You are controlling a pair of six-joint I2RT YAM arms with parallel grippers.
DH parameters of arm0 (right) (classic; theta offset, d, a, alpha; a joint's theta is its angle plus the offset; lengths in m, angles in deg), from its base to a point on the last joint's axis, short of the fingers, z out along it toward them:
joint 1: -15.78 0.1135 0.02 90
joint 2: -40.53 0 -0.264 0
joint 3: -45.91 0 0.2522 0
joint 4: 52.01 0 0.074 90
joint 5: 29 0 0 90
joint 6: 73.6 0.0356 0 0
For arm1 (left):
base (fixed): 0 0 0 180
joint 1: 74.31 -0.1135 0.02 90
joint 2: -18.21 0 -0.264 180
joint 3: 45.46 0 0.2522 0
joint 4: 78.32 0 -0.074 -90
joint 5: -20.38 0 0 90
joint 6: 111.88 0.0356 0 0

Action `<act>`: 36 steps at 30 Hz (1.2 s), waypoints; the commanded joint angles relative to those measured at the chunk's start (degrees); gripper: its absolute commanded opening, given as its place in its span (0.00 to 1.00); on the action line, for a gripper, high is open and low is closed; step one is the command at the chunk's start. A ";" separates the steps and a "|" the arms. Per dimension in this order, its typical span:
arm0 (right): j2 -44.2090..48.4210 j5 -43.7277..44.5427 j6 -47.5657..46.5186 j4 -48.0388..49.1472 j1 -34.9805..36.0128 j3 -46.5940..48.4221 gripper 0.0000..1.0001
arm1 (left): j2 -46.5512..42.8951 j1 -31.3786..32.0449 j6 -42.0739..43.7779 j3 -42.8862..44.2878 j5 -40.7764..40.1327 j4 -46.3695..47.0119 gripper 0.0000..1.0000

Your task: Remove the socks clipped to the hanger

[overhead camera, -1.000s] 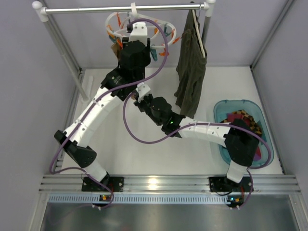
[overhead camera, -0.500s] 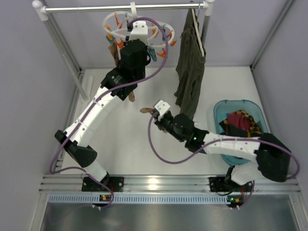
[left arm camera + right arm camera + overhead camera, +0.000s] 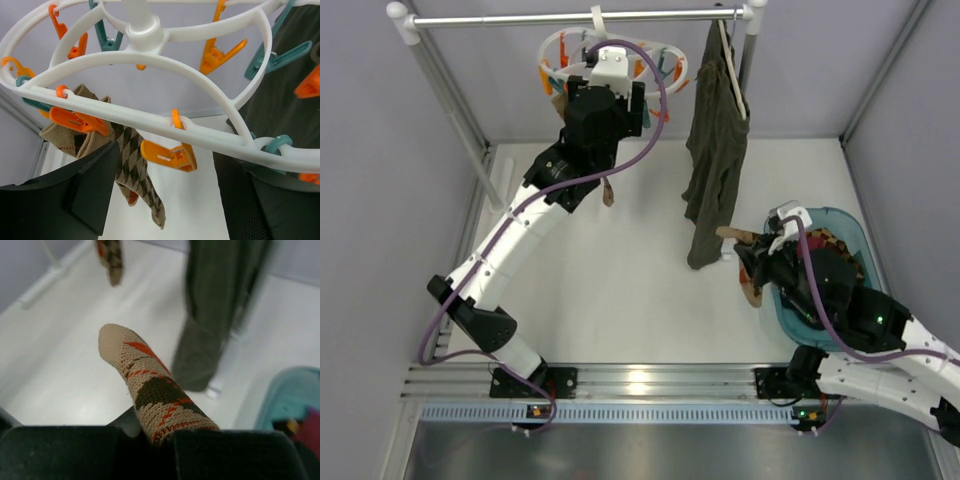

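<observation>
The white hanger [image 3: 660, 50] hangs from the rail with orange and teal clips. In the left wrist view the hanger [image 3: 150, 65] fills the top, and a brown argyle sock [image 3: 131, 165] hangs from an orange clip [image 3: 75, 119] on its left side. My left gripper [image 3: 165, 200] is open just below the hanger ring, with an empty orange clip [image 3: 167, 154] between its fingers; it also shows in the top view [image 3: 605, 85]. My right gripper [image 3: 165, 435] is shut on a tan argyle sock [image 3: 150, 385], held next to the basket in the top view [image 3: 748, 262].
A teal basket [image 3: 820, 212] at the right holds removed socks [image 3: 830, 252]. The long olive garment [image 3: 715, 150] hangs from the rail between hanger and basket, close to my right gripper. The rack's posts stand at the back left and right.
My right arm has swung from under the hanger to the right, carrying the tan argyle sock to the basket's edge. My left gripper has stayed at the hanger.
</observation>
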State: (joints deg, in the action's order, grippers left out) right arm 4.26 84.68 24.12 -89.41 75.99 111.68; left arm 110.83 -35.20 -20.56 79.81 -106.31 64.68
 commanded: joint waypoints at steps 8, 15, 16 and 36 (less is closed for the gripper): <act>-12.76 4.89 11.09 -23.31 -36.83 5.21 0.00 | -5.07 0.09 -1.06 -0.41 3.02 1.54 0.89; -20.85 -4.79 11.07 -18.02 -51.85 2.66 0.67 | -7.54 0.09 -2.73 -2.69 4.78 1.54 0.93; -20.42 -4.26 11.52 -18.63 -51.77 2.75 0.82 | -7.63 0.09 -2.47 -2.69 4.61 1.54 0.94; -21.76 -34.09 4.86 8.53 -4.36 14.85 1.00 | -8.86 0.00 0.00 -2.43 6.54 1.71 0.98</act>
State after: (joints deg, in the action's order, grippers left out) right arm -6.94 42.17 36.08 -81.65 62.11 118.48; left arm 103.81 -35.20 -21.58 76.73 -100.43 64.70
